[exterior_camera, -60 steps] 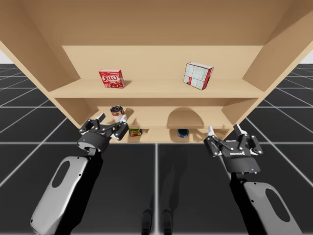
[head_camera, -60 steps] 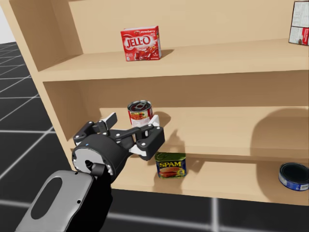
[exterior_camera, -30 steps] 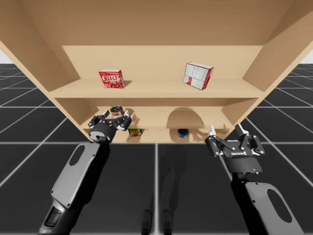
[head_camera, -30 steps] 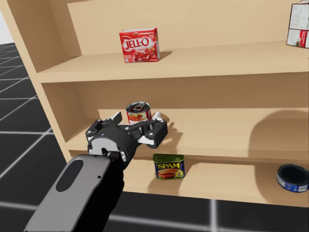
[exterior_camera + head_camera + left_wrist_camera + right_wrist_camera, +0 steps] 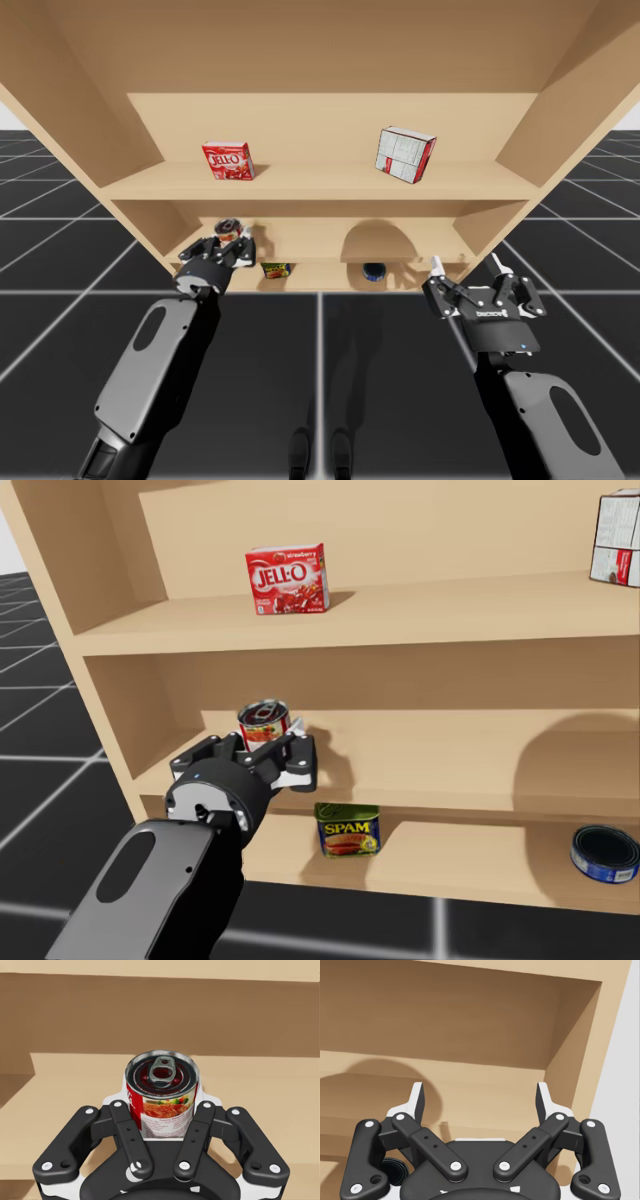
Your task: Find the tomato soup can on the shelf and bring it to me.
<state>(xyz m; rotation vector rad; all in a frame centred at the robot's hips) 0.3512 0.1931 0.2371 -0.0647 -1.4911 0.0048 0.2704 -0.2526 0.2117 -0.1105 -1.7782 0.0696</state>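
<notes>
The tomato soup can [image 5: 162, 1092], red and white with a pull-tab lid, stands on the middle shelf board [image 5: 460, 750] toward its left end. My left gripper [image 5: 159, 1105] is shut on it, one finger pressing each side. The head view shows the same can [image 5: 264, 723] leaning slightly, just above my left gripper [image 5: 268, 758]. From the high view, the can [image 5: 232, 228] sits at the tip of my left gripper [image 5: 228, 246]. My right gripper [image 5: 468, 277] hangs open in front of the shelf's right end, and my right gripper [image 5: 481, 1096] has nothing between its fingers.
A red box [image 5: 288, 578] and a white-and-red box [image 5: 405, 154] stand on the upper shelf. On the bottom board are a green-and-yellow tin [image 5: 347, 829] under my left gripper and a flat blue can [image 5: 604, 853] to the right. Shelf side walls [image 5: 95, 150] close in both ends.
My left arm has reached into the shelf and its fingers have shut around the tomato soup can, which has shifted slightly left. The right arm has hardly moved.
</notes>
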